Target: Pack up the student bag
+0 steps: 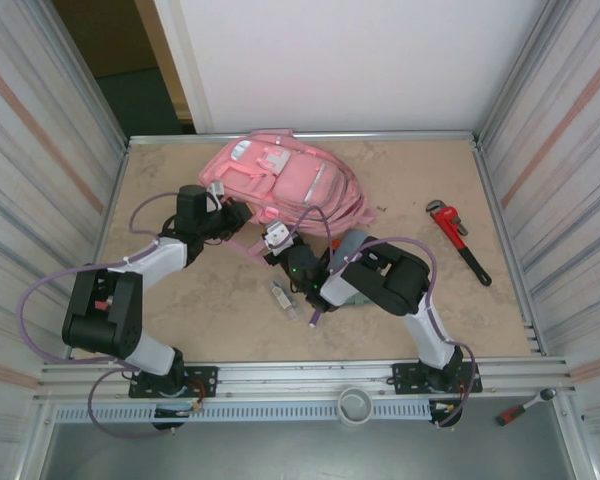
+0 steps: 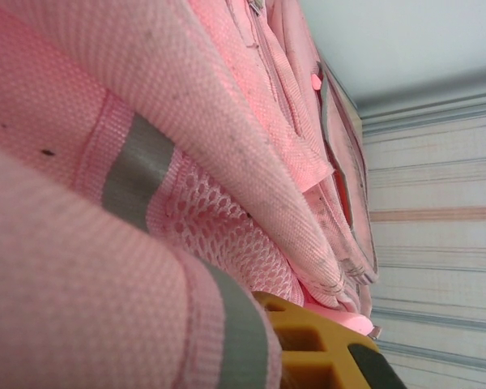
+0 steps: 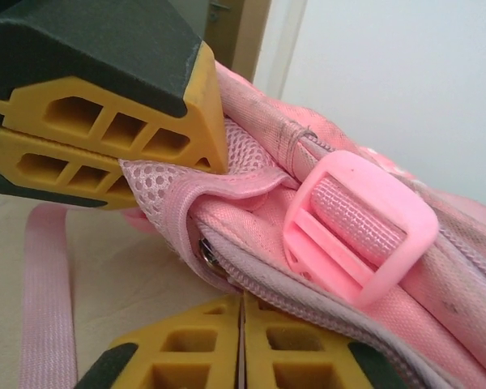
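One tan worktop carried the large pink fabric student bag at twelve o'clock, its long axis running nine to three. Both arms reached its near edge. The left jaws sat pressed together at its eight o'clock, pinching a mesh fold. The right jaws, at six o'clock, sat nearly closed beside the pink plastic buckle, and looked nearer the zip seam.
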